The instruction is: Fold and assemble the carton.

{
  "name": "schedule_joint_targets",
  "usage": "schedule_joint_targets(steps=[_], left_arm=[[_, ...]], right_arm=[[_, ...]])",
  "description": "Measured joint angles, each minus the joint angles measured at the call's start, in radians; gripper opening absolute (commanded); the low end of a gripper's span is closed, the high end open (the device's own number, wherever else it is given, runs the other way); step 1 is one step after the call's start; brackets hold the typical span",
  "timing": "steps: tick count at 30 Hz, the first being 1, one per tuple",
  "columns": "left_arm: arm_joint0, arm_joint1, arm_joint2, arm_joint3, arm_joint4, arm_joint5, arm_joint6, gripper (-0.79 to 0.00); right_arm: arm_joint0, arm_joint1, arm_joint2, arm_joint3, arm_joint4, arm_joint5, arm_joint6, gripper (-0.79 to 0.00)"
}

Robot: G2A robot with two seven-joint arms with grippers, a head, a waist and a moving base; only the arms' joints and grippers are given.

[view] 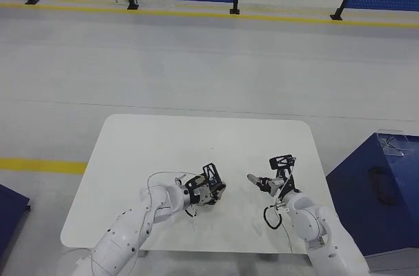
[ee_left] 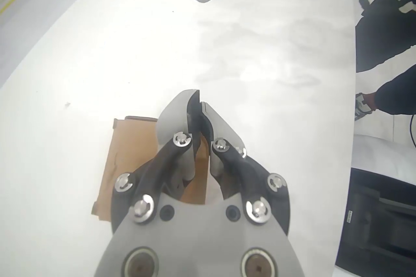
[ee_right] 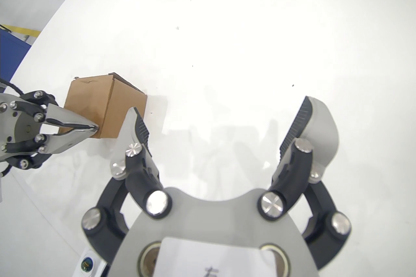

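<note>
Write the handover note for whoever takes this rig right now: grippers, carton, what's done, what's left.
Left gripper: shut, pinching the carton at a lower edge.
Right gripper: open, over bare table, apart from the carton.
Carton: brown, standing on the white table beside the left gripper.
Done: the body is already squared up into a box shape.
Left: the flaps. Their state cannot be told, so check them, then probably bring the right gripper in to close them.

White arms [view: 137, 224], grey black-linked pincers [ee_right: 221, 106]
</note>
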Motion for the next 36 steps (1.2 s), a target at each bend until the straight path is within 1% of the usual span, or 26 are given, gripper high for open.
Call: schedule_joint_targets(steps=[5, 11, 16, 19, 22, 25, 27, 33, 36], left_arm=[[0.011, 0.003, -0.01, -0.013, 0.01, -0.016, 0.043, -0.785], [0.004, -0.004, -0.003, 0.005, -0.004, -0.007, 0.0, -0.785], [0.017, 0.0, -0.017, -0.017, 0.015, -0.006, 0.061, -0.785], [0.026, 0.004, -0.028, -0.018, 0.016, -0.006, 0.075, -0.785], [0.025, 0.001, -0.032, 0.0, -0.001, 0.0, 0.048, -0.785], [0.013, -0.006, -0.023, 0.023, -0.029, 0.005, 0.0, -0.785], [0.006, -0.011, -0.017, 0.026, -0.034, 0.014, -0.012, -0.785], [0.019, -0.006, -0.043, -0.001, -0.032, 0.019, 0.068, -0.785], [0.026, -0.003, -0.051, 0.004, -0.026, 0.017, 0.066, -0.785]], right_arm=[[0.0, 0.0, 0.0, 0.0, 0.0, 0.0, 0.0, 0.0], [0.0, 0.0, 0.0, 0.0, 0.0, 0.0, 0.0, 0.0], [0.0, 0.0, 0.0, 0.0, 0.0, 0.0, 0.0, 0.0], [0.0, 0.0, 0.0, 0.0, 0.0, 0.0, 0.0, 0.0], [0.0, 0.0, 0.0, 0.0, 0.0, 0.0, 0.0, 0.0], [0.0, 0.0, 0.0, 0.0, 0.0, 0.0, 0.0, 0.0], [0.0, 0.0, 0.0, 0.0, 0.0, 0.0, 0.0, 0.0], [0.0, 0.0, 0.0, 0.0, 0.0, 0.0, 0.0, 0.0], [0.0, 0.0, 0.0, 0.0, 0.0, 0.0, 0.0, 0.0]])
